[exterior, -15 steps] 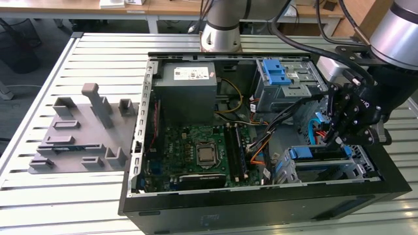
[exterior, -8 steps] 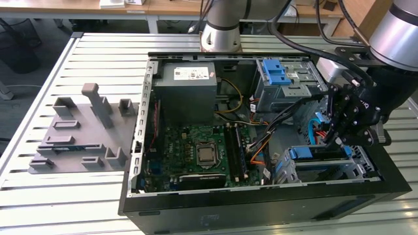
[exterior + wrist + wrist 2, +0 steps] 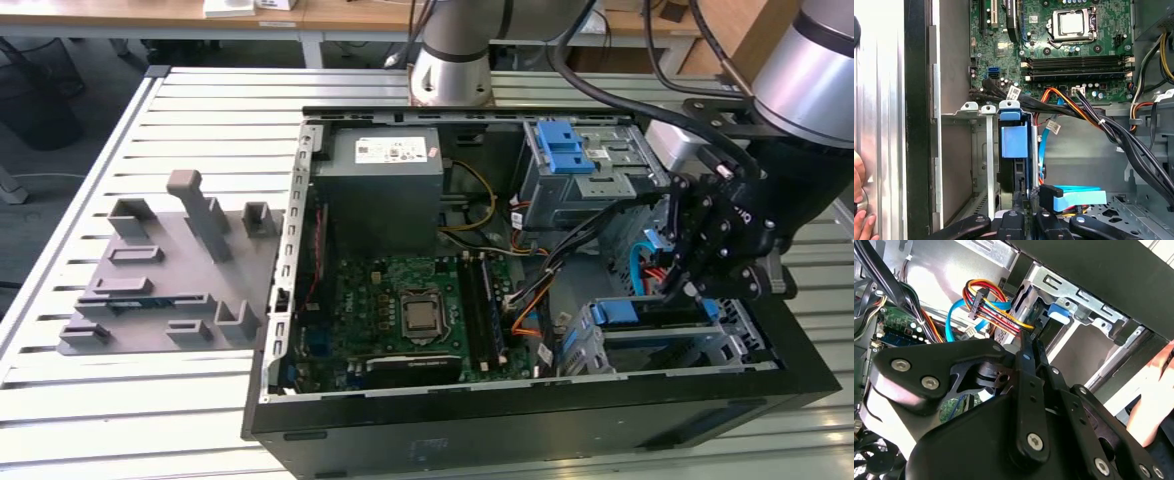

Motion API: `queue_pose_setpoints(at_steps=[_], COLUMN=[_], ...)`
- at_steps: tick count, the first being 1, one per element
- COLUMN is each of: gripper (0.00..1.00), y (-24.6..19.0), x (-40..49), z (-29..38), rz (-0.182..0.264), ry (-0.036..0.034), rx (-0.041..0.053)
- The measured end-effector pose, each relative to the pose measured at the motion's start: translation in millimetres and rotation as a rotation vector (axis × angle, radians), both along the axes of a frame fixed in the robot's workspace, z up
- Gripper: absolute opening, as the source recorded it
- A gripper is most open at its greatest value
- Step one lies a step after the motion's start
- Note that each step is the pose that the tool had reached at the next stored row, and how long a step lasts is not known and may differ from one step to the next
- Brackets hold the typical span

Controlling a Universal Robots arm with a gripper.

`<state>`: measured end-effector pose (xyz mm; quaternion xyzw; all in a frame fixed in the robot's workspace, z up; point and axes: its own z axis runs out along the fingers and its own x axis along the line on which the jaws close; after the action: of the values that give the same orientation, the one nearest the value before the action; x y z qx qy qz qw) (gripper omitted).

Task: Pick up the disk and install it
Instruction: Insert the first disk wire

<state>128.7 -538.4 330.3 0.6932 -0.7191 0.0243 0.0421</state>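
Down at the case's front corner, on the exterior view's right, the black hand hangs inside the open computer, directly over the lower drive cage. The case lies on its side on a slatted counter, with a grey fixture tray right beside it on the exterior view's left.

From the first wrist view, the disk already stands on edge in the cage slot, its blue carrier tab facing up toward the hand, metal rails just beside it. The hand's fingers reach down to its near end and sit closed to a narrow gap; they look to be touching or pinching the carrier's edge, though I cannot tell whether they truly grip it. The second wrist view gives the same line: fingers drawn together, pointing just beside the blue tab in the cage mouth.

So the disk lies directly ahead of the fingertips, its long axis running along the slot and in line with the hand's reach. Orange and blue cables cross just beside the cage. A person's hand rests by the case wall.

By my judgement the disk is partly seated, not yet fully home.
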Motion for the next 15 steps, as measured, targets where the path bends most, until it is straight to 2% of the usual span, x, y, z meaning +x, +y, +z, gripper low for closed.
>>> queue_pose_setpoints(at_steps=[11,12,13,15], gripper=[0.18,0.18,0.24,0.24], y=[0.0,0.0,0.0,0.0], x=[0.0,0.0,0.0,0.0], z=[-1.1,-0.5,0.9,3.4], rz=[0.000,0.000,0.000,0.000], ry=[0.0015,0.0014,0.0013,0.0013], rx=[0.0013,0.0018,0.0024,0.0035])
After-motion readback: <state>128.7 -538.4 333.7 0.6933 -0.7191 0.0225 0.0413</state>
